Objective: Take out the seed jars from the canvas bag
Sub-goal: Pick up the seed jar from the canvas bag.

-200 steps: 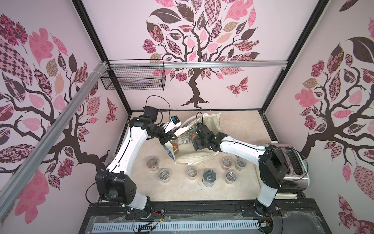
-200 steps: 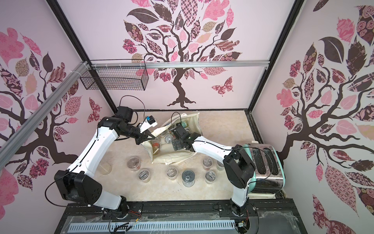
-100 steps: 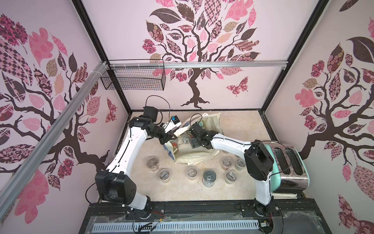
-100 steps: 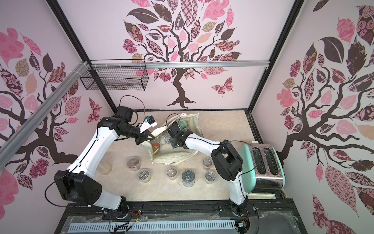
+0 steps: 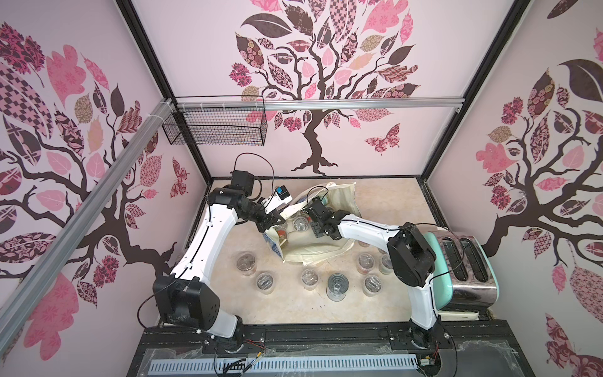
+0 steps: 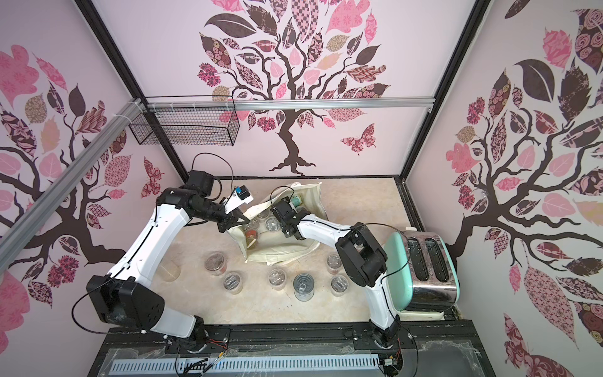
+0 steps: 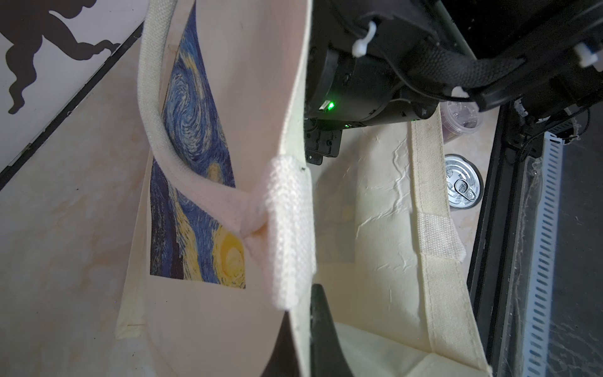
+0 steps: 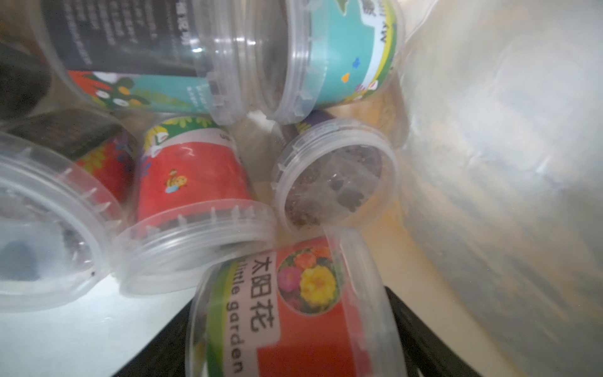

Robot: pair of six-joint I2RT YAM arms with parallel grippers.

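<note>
- Both top views are looking down from high overhead, sharing nearly the whole counter [image 5: 391, 202].
- The left wrist view is looking close along the canvas bag [image 7: 375, 228] rim.
- The right wrist view is peering very closely at seed jars [image 8: 195, 182] inside it.

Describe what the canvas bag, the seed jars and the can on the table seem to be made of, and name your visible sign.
The canvas bag: woven cloth, likely cotton, matte cream; visible weave and stitched hems.
The seed jars: probably clear glossy plastic; see-through walls, ribbed moulded lids.
The can: shiny silver metal; reflective lid with pull tab.
</note>
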